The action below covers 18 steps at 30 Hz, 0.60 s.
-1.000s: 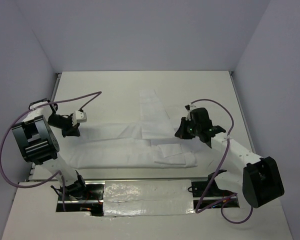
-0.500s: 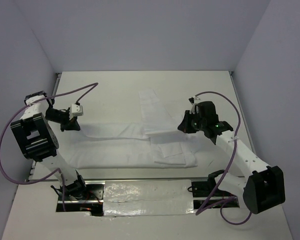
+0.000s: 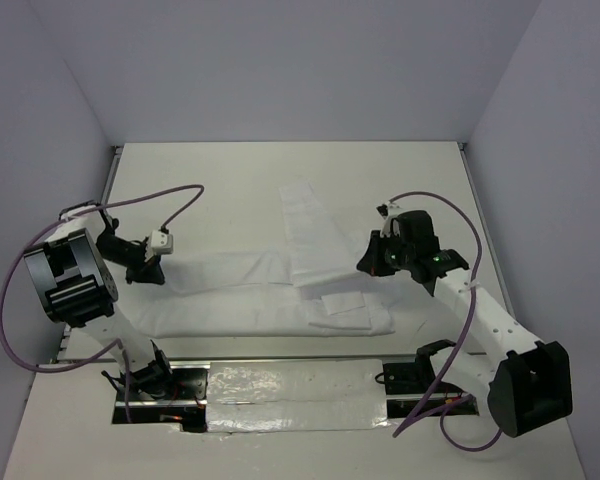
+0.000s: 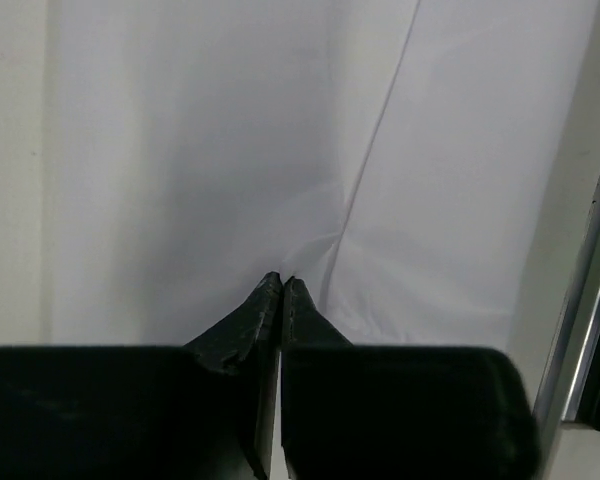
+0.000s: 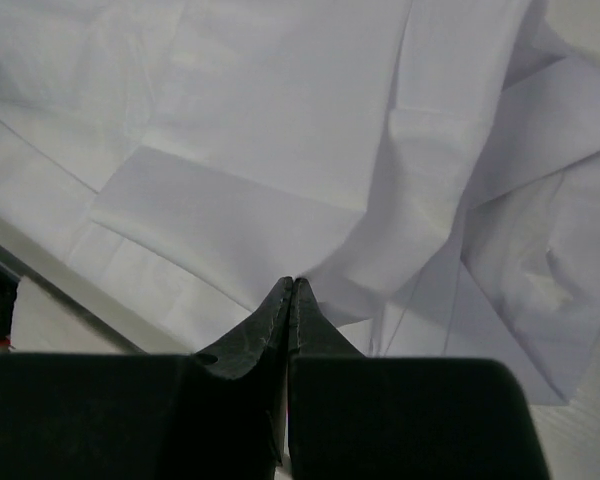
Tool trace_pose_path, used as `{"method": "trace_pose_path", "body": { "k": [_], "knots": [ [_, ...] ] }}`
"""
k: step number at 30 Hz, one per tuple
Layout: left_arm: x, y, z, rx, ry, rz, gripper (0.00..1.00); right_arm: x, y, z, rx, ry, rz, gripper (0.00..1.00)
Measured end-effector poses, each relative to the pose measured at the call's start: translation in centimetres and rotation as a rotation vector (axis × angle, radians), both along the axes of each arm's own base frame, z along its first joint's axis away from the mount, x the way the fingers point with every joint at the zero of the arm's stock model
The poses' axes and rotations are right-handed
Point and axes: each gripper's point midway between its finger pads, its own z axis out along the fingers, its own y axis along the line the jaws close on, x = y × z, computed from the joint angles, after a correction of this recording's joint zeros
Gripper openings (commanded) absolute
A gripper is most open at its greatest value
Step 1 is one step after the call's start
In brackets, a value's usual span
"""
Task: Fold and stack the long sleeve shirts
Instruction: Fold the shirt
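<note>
On your left, the left fingers point(image 3: 148, 272) are pressed tight together, pinching the left end of the long sleeve shirt point(image 3: 250, 300). The shirt lies wrinkled across the near middle of the tabletop point(image 3: 210, 180), with one long strip of it running toward the far edge. On your right, the right fingers point(image 3: 366, 266) are closed just as tightly on a raised fold at its right end.
</note>
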Motion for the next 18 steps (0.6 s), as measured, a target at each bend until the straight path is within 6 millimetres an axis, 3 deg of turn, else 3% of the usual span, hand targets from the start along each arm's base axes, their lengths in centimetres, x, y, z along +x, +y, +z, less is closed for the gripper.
{"method": "trace_pose_path", "body": {
  "k": [1, 2, 3, 4, 5, 7, 8, 9, 10, 14, 18],
  "knots": [
    [-0.2, 0.1, -0.3, 0.011, -0.007, -0.011, 0.27, -0.5, 0.2, -0.7, -0.004, 0.021, 0.011, 0.00],
    [-0.4, 0.1, -0.6, 0.024, -0.015, -0.020, 0.34, -0.8, 0.3, -1.3, -0.008, 0.036, 0.016, 0.06],
    [-0.6, 0.3, -0.9, 0.046, -0.024, -0.026, 0.46, -1.0, 0.2, -1.7, -0.014, 0.052, 0.013, 0.14],
    [-0.8, 0.6, -1.1, 0.069, -0.034, -0.032, 0.49, -1.1, 0.1, -2.1, -0.023, 0.063, 0.002, 0.22],
    [-0.9, 0.8, -1.3, 0.092, -0.045, -0.036, 0.52, -1.0, -0.2, -2.4, -0.032, 0.072, -0.013, 0.41],
    [-0.9, 1.4, -1.5, 0.137, -0.069, -0.043, 0.68, -0.9, -0.8, -2.7, -0.047, 0.078, -0.041, 0.55],
    [-0.7, 1.7, -1.5, 0.157, -0.086, -0.046, 0.71, -0.8, -1.0, -2.7, -0.052, 0.077, -0.047, 0.61],
    [-0.4, 2.1, -1.4, 0.179, -0.102, -0.045, 0.93, -0.7, -1.2, -2.8, -0.057, 0.077, -0.056, 0.63],
    [0.0, 2.3, -1.3, 0.196, -0.124, -0.046, 0.99, -0.6, -1.4, -2.8, -0.063, 0.076, -0.058, 0.67],
    [1.4, 3.2, -0.6, 0.232, -0.166, -0.009, 0.99, -0.4, -1.8, -2.1, -0.083, 0.067, -0.063, 0.69],
    [4.1, 3.8, 2.2, 0.230, -0.238, 0.043, 0.99, 2.1, -1.3, 1.8, -0.073, -0.020, -0.058, 0.67]
  ]
}}
